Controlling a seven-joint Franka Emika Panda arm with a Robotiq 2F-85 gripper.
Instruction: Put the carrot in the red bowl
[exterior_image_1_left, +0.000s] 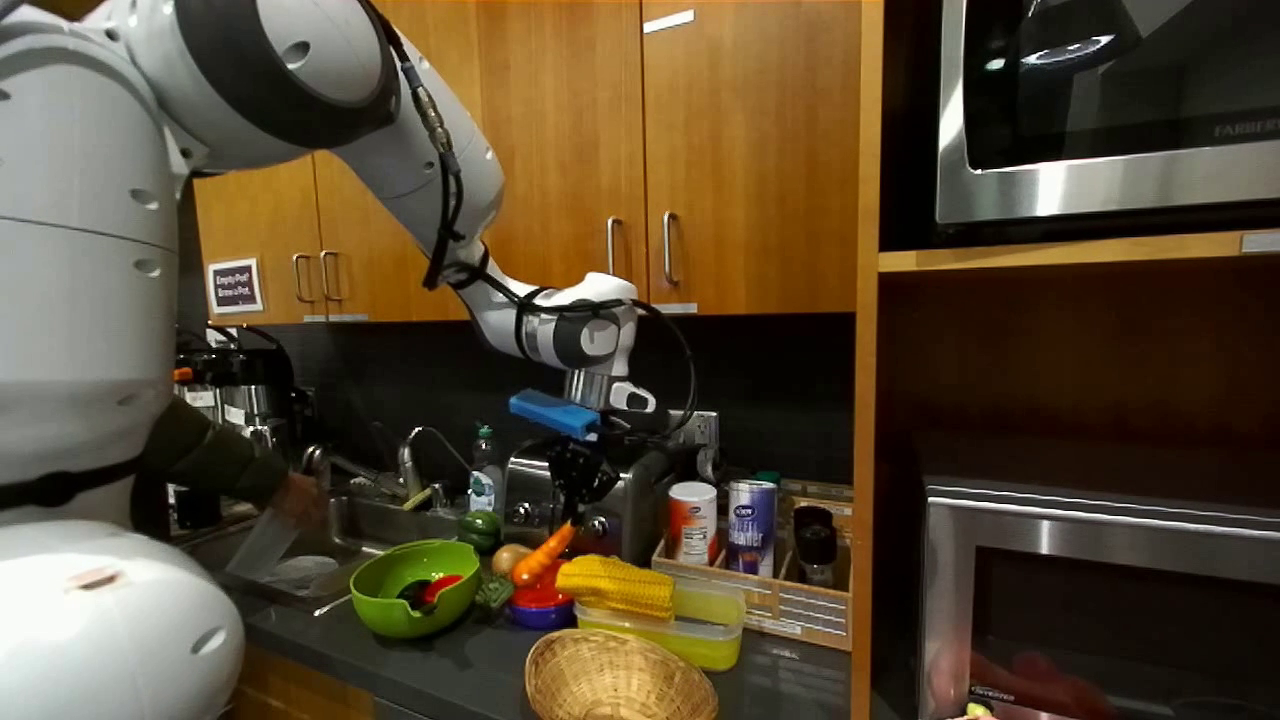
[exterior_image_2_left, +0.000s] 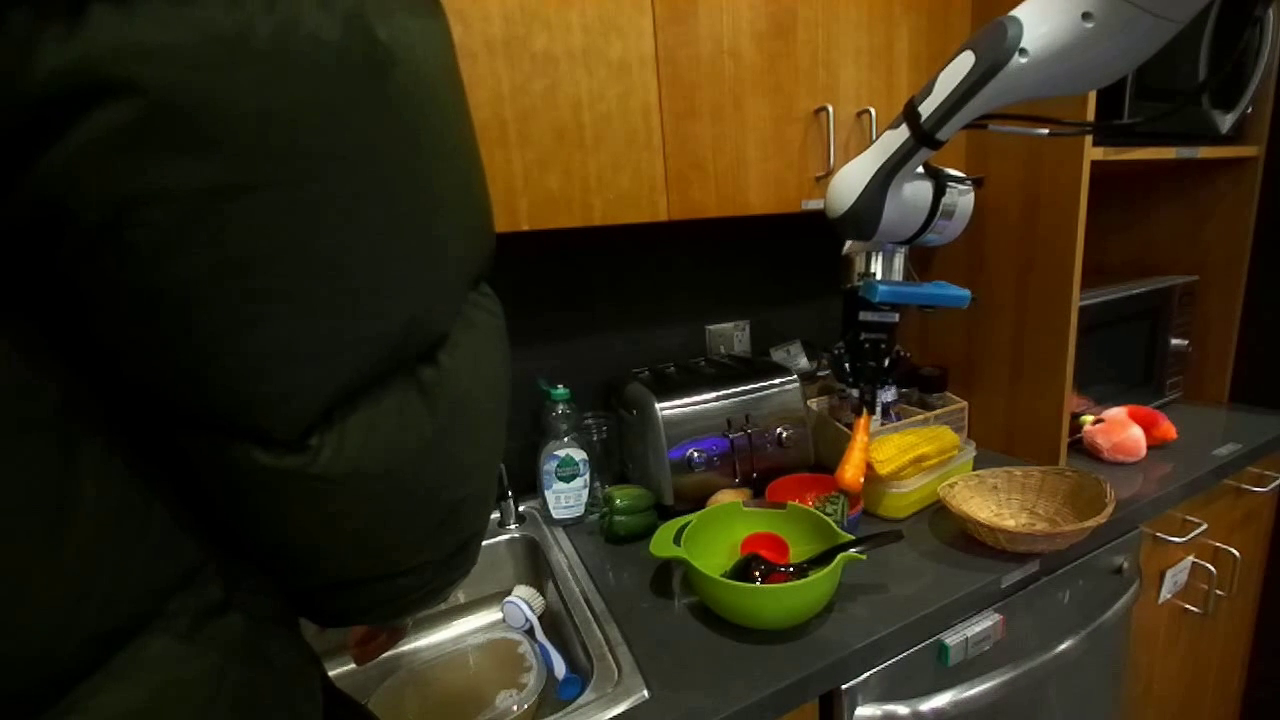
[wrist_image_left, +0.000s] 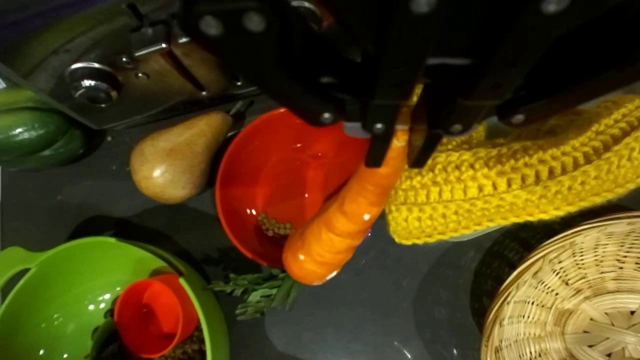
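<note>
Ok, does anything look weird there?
Yes: the yellow corn-shaped thing looks knitted, not like real food, and it sticks up above the plastic tub. Also, there's a bumpy tan patch inside the red bowl; I can't tell what it is.

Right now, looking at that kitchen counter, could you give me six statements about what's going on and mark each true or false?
1. The gripper is holding the carrot. True.
2. The carrot lies in the wicker basket. False: it is in the gripper's grasp, near the red bowl.
3. The carrot is held by its thick end. False: the slim end is gripped; the thick end points down.
4. The green bowl has a small red cup-like piece inside. True.
5. Nobody shows in these pictures. False: a person's hand is at the sink.
6. The soap bottle stands upright. True.
</note>
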